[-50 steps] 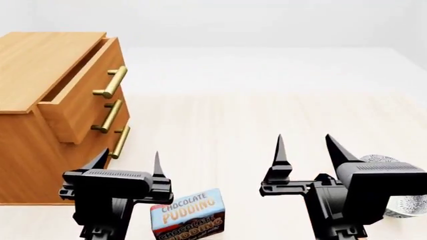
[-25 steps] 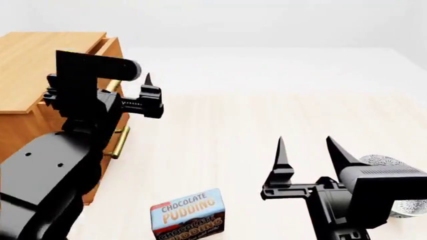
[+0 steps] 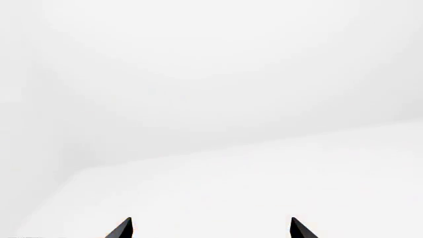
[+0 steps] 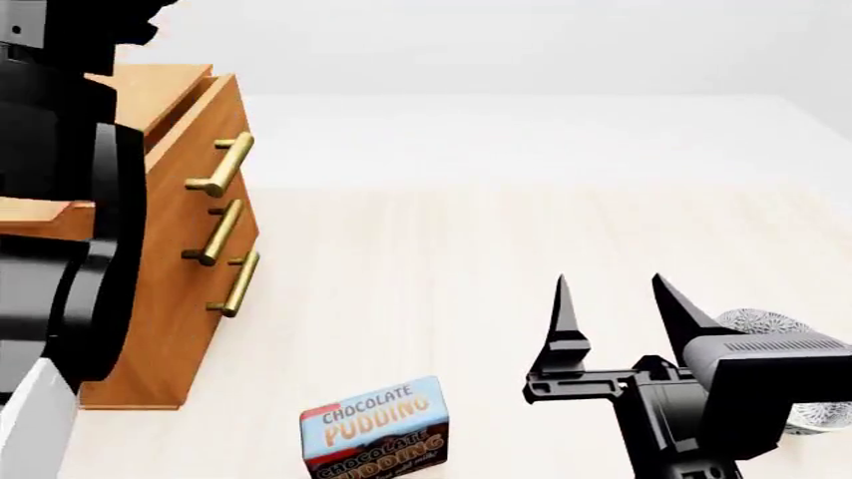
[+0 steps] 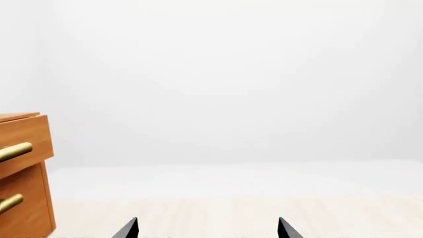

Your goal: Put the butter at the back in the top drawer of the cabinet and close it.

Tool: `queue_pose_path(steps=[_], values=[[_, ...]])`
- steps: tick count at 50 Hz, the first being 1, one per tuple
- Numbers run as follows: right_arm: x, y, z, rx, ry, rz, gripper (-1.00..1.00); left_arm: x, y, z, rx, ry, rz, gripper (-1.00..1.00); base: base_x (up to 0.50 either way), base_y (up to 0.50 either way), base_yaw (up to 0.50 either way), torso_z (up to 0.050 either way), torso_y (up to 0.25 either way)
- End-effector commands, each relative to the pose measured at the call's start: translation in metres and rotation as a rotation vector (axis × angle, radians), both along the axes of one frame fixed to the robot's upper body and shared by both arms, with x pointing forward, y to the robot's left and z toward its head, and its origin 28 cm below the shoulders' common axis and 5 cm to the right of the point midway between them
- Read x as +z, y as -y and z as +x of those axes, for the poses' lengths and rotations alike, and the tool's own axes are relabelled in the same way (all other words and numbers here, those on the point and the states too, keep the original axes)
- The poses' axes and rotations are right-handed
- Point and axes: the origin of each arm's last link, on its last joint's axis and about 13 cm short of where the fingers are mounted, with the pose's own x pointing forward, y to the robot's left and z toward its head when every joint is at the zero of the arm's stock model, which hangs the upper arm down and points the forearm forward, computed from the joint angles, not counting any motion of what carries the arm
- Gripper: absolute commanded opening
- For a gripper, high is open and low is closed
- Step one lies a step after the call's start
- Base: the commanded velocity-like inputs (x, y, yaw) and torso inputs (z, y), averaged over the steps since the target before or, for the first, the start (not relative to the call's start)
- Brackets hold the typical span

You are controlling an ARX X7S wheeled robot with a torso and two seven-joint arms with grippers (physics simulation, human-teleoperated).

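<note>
The butter is out of view in every frame. The cabinet [image 4: 160,299] stands at the left, and its top drawer [image 4: 200,125], with a brass handle [image 4: 222,165], is pulled partly out. My left arm [image 4: 67,249] rises in front of the cabinet, and its gripper is above the head view's top edge. In the left wrist view my left gripper [image 3: 211,229] is open, facing only white background. My right gripper [image 4: 606,289] stands open and empty over the floor at lower right. From the right wrist, the right gripper [image 5: 207,229] faces bare floor, with the cabinet [image 5: 23,173] off to one side.
A blue-and-brown chocolate pudding box [image 4: 375,427] stands on the light wooden floor [image 4: 440,259] near the front, between the two arms. A white patterned object [image 4: 792,404] sits at the far right, partly hidden behind my right arm.
My left arm has lifted from low beside the pudding box up past the cabinet front, and its gripper has gone out of the head view's top. The right arm has barely moved.
</note>
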Motion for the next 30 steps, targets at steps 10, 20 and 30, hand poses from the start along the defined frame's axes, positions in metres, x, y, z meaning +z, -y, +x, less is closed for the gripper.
queue_pose_path(steps=[10,20,30], values=[[-0.007,0.003,0.005,-0.005,-0.013,0.001,1.00,-0.003,-0.001,0.009,0.185,-0.207,0.110,1.00,0.00,0.00,0.00,0.000,0.000],[-0.009,0.005,0.005,-0.009,-0.017,0.007,1.00,-0.038,0.002,-0.001,0.224,-0.590,0.110,1.00,0.00,0.00,0.00,0.000,0.000],[-0.011,0.006,0.004,-0.005,-0.016,0.009,1.00,-0.034,0.004,-0.016,0.166,-0.770,-0.045,1.00,0.00,0.00,0.00,0.000,0.000]])
